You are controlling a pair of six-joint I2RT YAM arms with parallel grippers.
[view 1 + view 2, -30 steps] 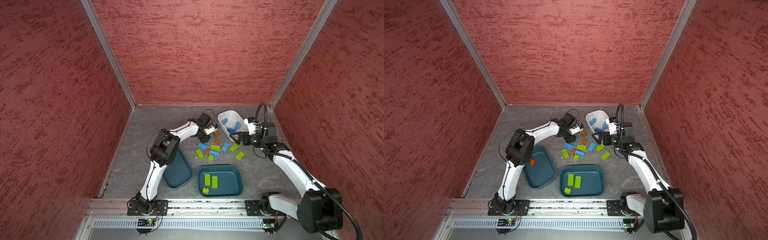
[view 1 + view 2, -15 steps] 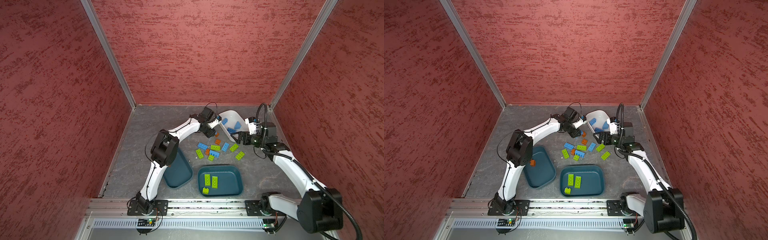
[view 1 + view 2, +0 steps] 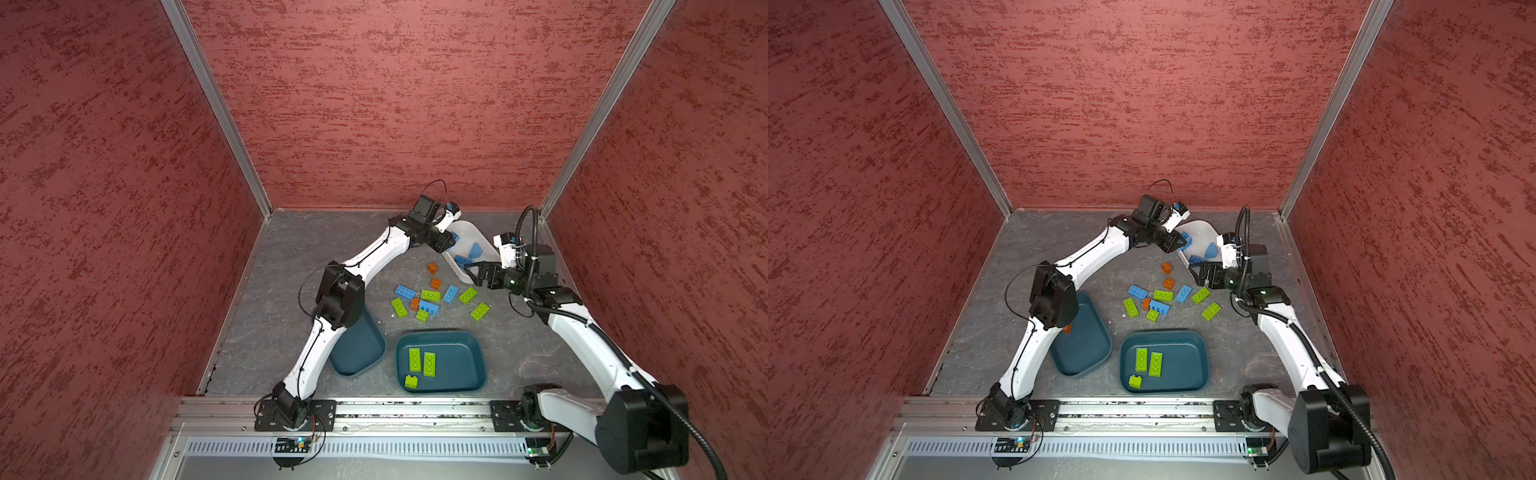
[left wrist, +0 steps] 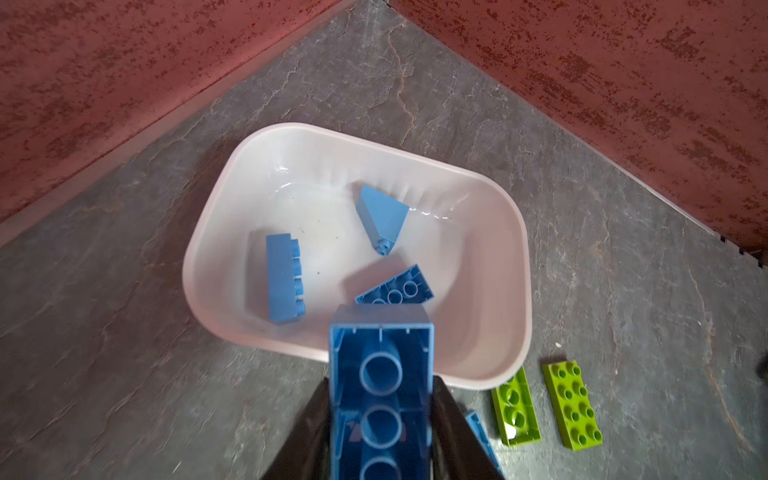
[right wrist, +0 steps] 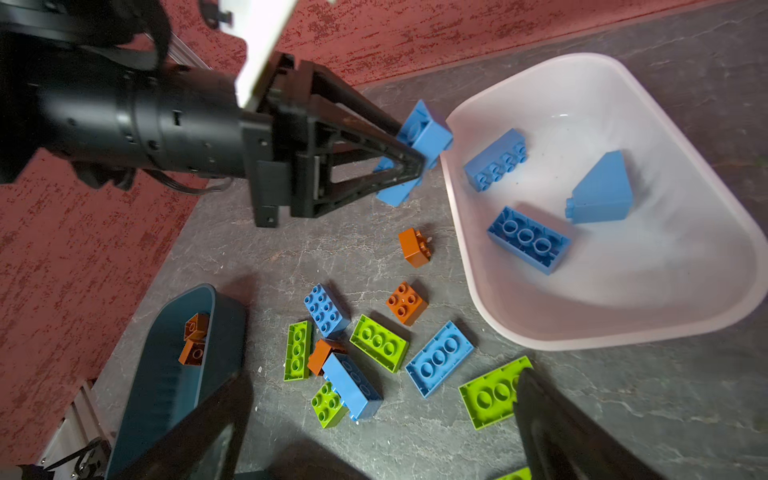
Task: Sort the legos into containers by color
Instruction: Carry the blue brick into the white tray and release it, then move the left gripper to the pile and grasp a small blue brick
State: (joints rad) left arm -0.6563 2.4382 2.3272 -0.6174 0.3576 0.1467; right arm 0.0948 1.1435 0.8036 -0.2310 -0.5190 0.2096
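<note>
Brightness: you have even, soft overhead light in both top views; colours read clean.
Shadows: short and soft-edged beside the bricks (image 5: 378,343) on the tabletop (image 5: 415,440).
Glare: small bright streaks on the white tub (image 4: 432,214) wall.
Focus: your left wrist view smears the near blue brick (image 4: 380,374) and the tabletop towards the frame edge.
Distortion: the metal posts (image 3: 216,108) splay outward in both top views.

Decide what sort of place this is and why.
Probably a robotics lab test cell: two white-and-black robot arms bolted to an aluminium rail, red textured wall panels boxing in a grey slate-look tabletop, with green, blue and orange studded bricks and teal and white plastic tubs for sorting.
</note>
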